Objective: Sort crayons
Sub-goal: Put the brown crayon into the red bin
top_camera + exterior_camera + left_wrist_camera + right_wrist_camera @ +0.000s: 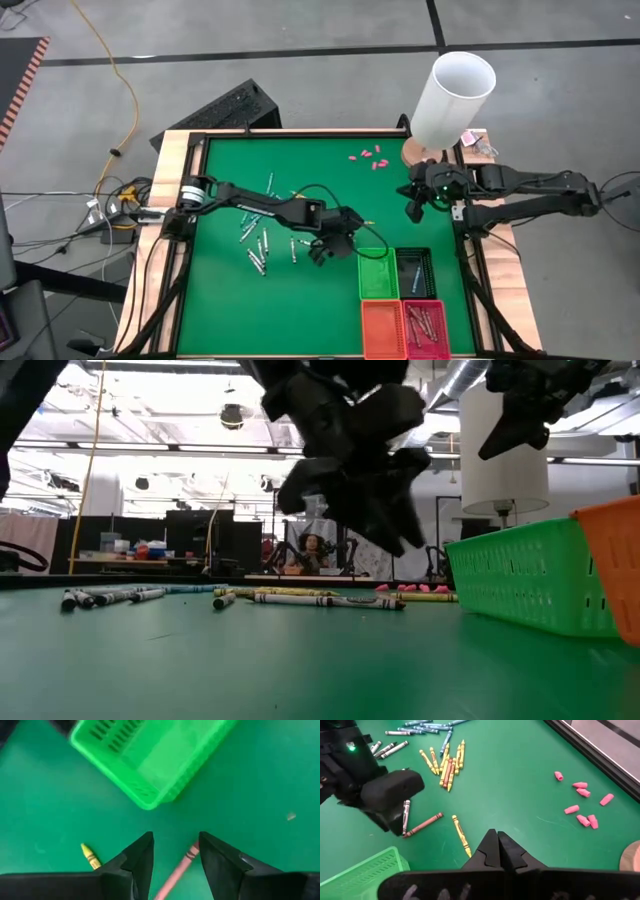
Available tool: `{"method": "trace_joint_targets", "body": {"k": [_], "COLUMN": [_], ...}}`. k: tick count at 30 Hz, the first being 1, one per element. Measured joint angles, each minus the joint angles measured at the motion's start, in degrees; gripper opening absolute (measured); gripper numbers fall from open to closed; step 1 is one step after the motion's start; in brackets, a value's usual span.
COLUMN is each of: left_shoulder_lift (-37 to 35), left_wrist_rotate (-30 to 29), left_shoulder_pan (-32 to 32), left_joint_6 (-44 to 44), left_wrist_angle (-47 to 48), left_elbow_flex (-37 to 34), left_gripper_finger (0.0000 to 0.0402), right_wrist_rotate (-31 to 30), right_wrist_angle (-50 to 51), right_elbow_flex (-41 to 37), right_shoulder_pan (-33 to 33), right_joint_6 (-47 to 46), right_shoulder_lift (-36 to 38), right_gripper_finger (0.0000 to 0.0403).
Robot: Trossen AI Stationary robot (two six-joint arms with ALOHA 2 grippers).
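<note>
now the left gripper (pixel 322 252) hangs low over the green worktop (pixel 230 300), just beside the green basket (pixel 378 274). its jaws are spread, and in the left wrist view a brownish-red crayon (pixel 179 870) lies on the worktop in the gap between the two fingers (pixel 137 857); whether either finger touches it cannot be told. a yellow crayon (pixel 89 855) lies apart from it, outside the fingers. the right wrist view shows the same brownish-red crayon (pixel 423 824) flat on the worktop below the left gripper (pixel 387 800), with a white crayon (pixel 406 815) beside it and a yellow one (pixel 461 835) nearby.

most crayons (pixel 258 240) lie loose in a scatter on the worktop's left half, under the left arm; the right wrist view shows a yellow and brown cluster (pixel 446 765) and blue and white ones farther off. some crayons sit in the red basket (pixel 427 330), and one blue crayon lies in the black basket (pixel 415 272). an orange basket (pixel 381 330) stands beside the red one, below the green.

the right gripper (pixel 414 208) waits above the worktop near its right edge, jaws pressed together on nothing. pink pieces (pixel 369 156) lie near the far edge, beside a white cylinder (pixel 452 98) at the far right corner.
</note>
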State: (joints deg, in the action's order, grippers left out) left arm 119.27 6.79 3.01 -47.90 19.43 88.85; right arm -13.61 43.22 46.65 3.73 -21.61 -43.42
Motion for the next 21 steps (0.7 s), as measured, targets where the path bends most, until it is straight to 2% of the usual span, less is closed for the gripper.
{"method": "trace_joint_targets", "body": {"k": [5, 9, 16, 21], "left_shoulder_lift": [0.03, 0.03, 0.03, 3.3], "left_wrist_rotate": [0.42, 1.18, 6.25, 6.09], "left_shoulder_pan": [-2.12, -3.9, -5.44, -5.31], "left_joint_6": [-8.31, -11.34, -14.71, -17.13], "left_wrist_angle": [4.12, 4.4, 2.6, 3.08], "left_elbow_flex": [0.68, 0.67, 0.66, 0.62], "left_gripper_finger": [0.0144, 0.0144, 0.0144, 0.0144], "right_wrist_rotate": [0.04, 0.04, 0.02, 0.02], "right_wrist_angle": [0.35, 0.68, 0.66, 0.63], "right_elbow_flex": [0.0, 0.0, 0.0, 0.0], "right_shoulder_pan": [-0.37, -0.35, -0.33, -0.33], "right_joint_6": [0.01, 0.05, 0.54, 0.81], "right_shoulder_lift": [0.0, 0.0, -0.02, -0.02], "right_gripper_finger": [0.0, 0.0, 0.0, 0.0]}}
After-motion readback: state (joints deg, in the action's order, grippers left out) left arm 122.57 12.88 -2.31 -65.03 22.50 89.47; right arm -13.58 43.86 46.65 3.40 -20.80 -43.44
